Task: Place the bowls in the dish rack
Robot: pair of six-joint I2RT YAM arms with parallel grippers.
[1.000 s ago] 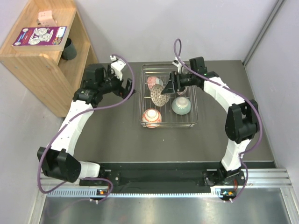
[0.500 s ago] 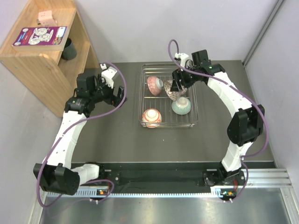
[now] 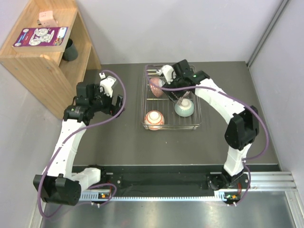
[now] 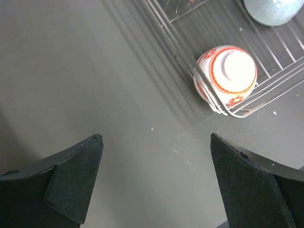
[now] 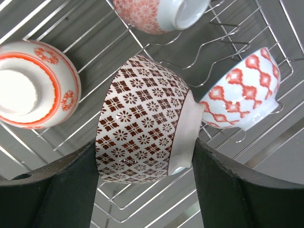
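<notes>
The silver wire dish rack [image 3: 171,127] stands at the back middle of the table. My right gripper [image 3: 175,88] is above it, shut on the white bowl with brown flowers, which is held on its side over the wires. Around it lie a red-orange banded bowl [image 5: 33,90], a pink patterned bowl [image 5: 156,14] and a white bowl with red diamonds [image 5: 242,90]. A mint green bowl [image 3: 184,108] sits at the rack's right. My left gripper [image 3: 115,102] is open and empty over bare table, left of the rack; its view shows the red-orange bowl [image 4: 228,76] in the rack's corner.
A wooden shelf [image 3: 42,61] stands at the back left with a dark cup [image 3: 70,50] inside and a booklet [image 3: 40,36] on top. Walls close the back and right sides.
My right gripper has turned the brown-flowered bowl above the rack. My left arm has drawn back to the left, away from the rack.
</notes>
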